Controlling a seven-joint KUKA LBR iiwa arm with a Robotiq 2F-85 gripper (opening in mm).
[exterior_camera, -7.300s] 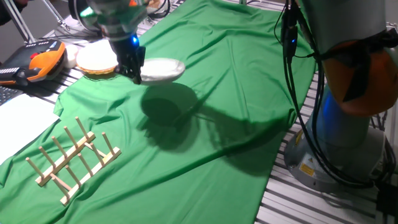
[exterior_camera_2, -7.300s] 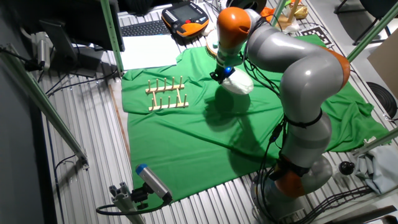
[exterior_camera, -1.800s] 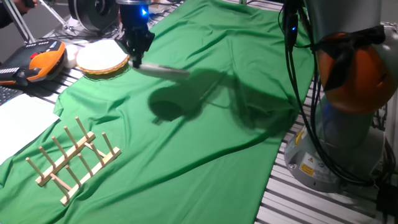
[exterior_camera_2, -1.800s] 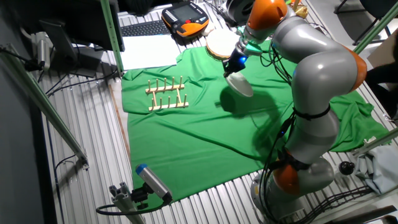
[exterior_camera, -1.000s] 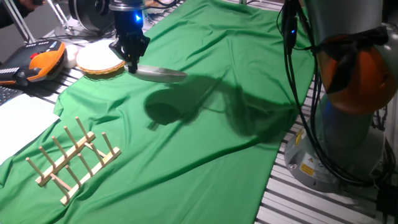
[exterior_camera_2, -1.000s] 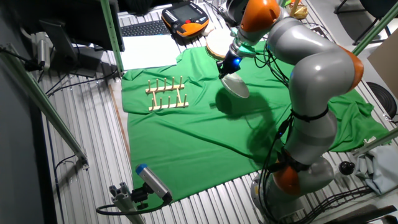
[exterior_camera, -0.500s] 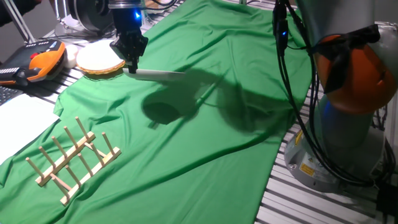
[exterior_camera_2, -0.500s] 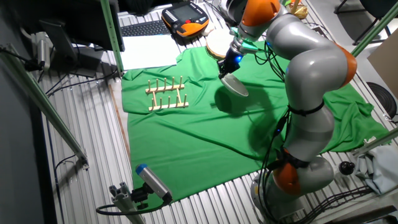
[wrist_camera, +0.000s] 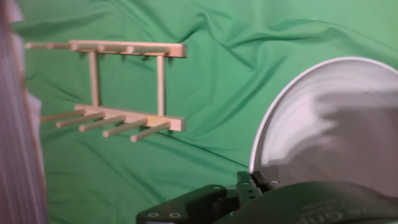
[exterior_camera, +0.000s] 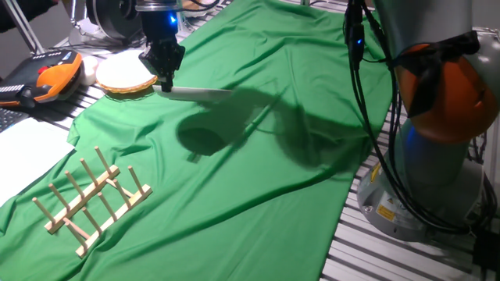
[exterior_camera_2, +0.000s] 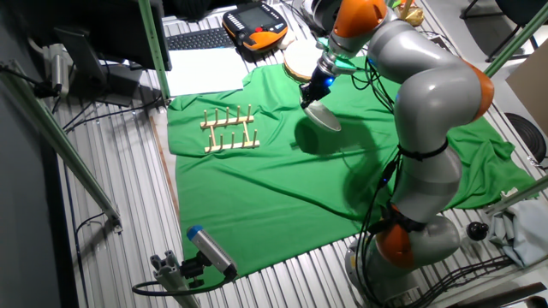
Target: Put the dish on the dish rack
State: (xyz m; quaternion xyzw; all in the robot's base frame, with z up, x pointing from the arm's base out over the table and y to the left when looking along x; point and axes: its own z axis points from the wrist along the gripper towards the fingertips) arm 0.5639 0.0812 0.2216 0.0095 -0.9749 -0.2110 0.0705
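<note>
The dish (exterior_camera: 201, 94) is a plain white round plate, held by its rim in the air above the green cloth (exterior_camera: 258, 172), seen almost edge-on. My gripper (exterior_camera: 165, 81) is shut on its rim, next to the wicker-rimmed disc. In the other fixed view the gripper (exterior_camera_2: 312, 97) holds the dish (exterior_camera_2: 324, 117) tilted. In the hand view the dish (wrist_camera: 336, 124) fills the right side. The dish rack (exterior_camera: 90, 199) lies on the cloth at the near left, well apart from the dish. It also shows in the other fixed view (exterior_camera_2: 229, 130) and in the hand view (wrist_camera: 124, 87).
A white disc with a woven wicker rim (exterior_camera: 123, 74) sits at the cloth's far left edge. An orange teach pendant (exterior_camera: 51, 78) and white paper (exterior_camera: 23, 152) lie beyond the cloth on the left. The arm's base (exterior_camera: 437, 156) and cables stand on the right.
Over several seconds the gripper has lifted the dish and turned it a little. In the last half second almost nothing has moved.
</note>
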